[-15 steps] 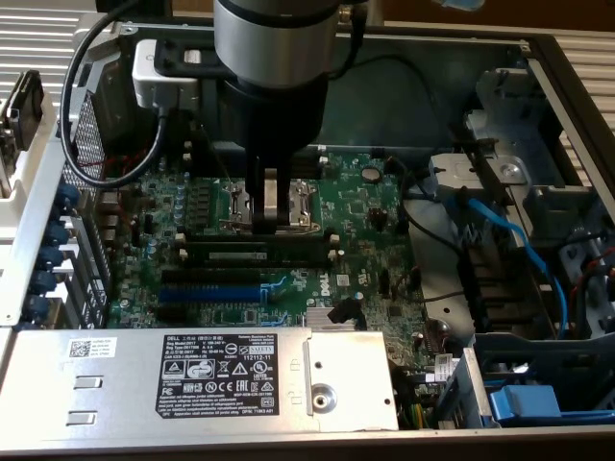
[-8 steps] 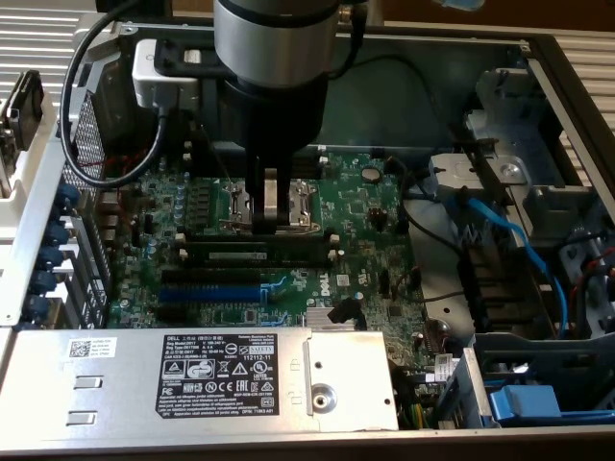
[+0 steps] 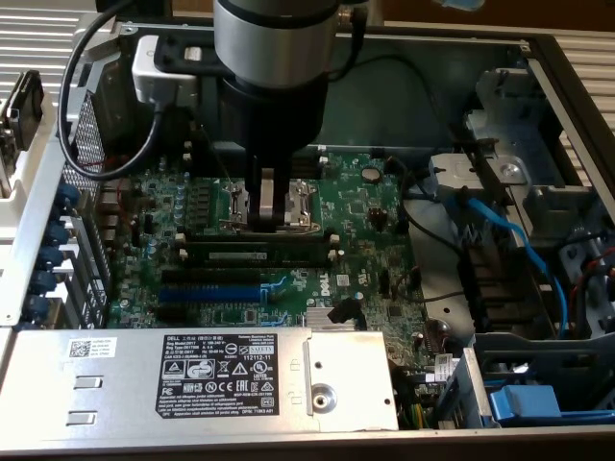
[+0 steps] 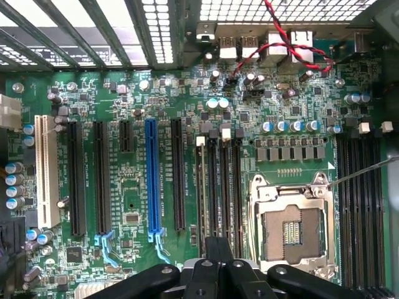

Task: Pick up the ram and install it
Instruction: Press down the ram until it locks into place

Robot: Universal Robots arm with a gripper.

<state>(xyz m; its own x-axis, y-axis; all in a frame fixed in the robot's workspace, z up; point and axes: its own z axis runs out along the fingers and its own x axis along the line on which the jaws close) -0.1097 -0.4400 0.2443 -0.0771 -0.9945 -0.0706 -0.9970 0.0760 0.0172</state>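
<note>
My gripper low over the motherboard, jaws together, the ram seated in its slot — just beside the fingertips.

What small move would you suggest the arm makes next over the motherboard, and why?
Probably a gentle press straight down, I would judge: the ram already stands on edge on the motherboard, the shut fingers hang close by it holding nothing, and I cannot tell whether it is fully latched.

Even bright light, slight blur, soft shadows.
</note>
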